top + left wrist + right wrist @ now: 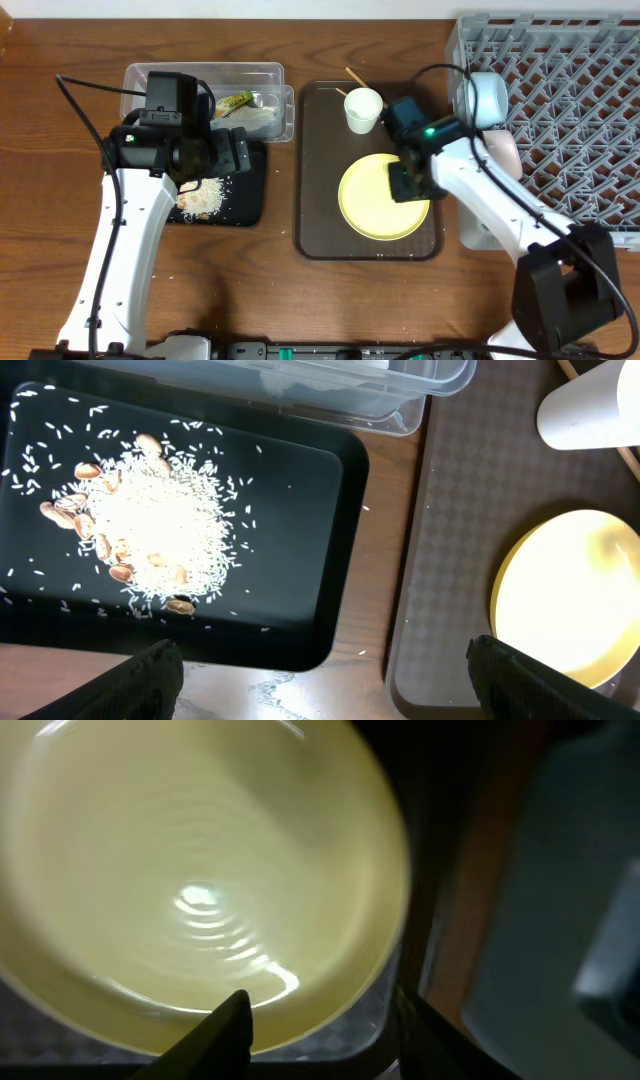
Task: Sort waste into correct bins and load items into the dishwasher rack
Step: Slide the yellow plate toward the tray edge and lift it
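Observation:
The yellow plate (pixel 375 200) lies on the brown serving tray (pixel 318 170), with the white cup (pixel 362 108) and the chopsticks (pixel 353 77) behind it. My right gripper (pixel 408 185) is half open at the plate's right rim. In the right wrist view (pixel 325 1030) one finger is over the plate (pixel 200 870) and the other is outside it. My left gripper (pixel 238 152) is open and empty over the black tray (pixel 245 205), which holds rice scraps (pixel 150 530). The clear tub (pixel 255 75) holds the wrapper (pixel 233 102) and white paper (pixel 258 118). The light blue bowl (pixel 487 97) and the pink bowl (pixel 503 150) stand at the left edge of the grey rack (pixel 570 100).
The left wrist view shows the black tray (pixel 330 560), my open left gripper (pixel 330 685), the clear tub's corner (pixel 420 380), the brown tray (pixel 450 560), the plate (pixel 570 600) and the cup (pixel 590 405). Bare wooden table lies between the two trays.

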Action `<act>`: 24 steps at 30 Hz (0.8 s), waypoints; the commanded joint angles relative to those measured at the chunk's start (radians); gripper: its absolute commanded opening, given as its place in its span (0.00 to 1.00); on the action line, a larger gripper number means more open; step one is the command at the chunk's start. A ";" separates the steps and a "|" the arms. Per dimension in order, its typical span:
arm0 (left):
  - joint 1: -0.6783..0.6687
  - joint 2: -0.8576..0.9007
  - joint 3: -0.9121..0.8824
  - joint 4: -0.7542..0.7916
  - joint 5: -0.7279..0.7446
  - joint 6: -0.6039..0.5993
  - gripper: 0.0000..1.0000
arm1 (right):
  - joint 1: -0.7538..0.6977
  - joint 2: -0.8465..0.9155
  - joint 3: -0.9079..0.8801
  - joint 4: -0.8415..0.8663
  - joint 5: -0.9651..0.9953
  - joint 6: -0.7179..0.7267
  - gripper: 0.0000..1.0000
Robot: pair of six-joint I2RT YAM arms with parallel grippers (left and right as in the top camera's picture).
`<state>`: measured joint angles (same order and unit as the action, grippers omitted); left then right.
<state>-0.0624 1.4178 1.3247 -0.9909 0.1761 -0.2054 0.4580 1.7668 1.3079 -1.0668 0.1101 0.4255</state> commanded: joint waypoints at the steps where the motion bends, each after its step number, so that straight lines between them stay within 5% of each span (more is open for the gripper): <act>1: 0.002 0.005 0.003 -0.003 -0.013 0.006 0.93 | 0.002 -0.010 -0.031 -0.026 0.070 0.138 0.44; 11: 0.002 0.005 0.003 -0.003 -0.013 0.006 0.93 | 0.005 -0.009 -0.169 0.055 0.090 0.206 0.42; 24: 0.002 0.005 0.003 -0.003 -0.013 0.006 0.93 | 0.006 -0.009 -0.307 0.227 0.039 0.225 0.26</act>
<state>-0.0624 1.4178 1.3247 -0.9909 0.1757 -0.2054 0.4595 1.7668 1.0222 -0.8547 0.1551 0.6212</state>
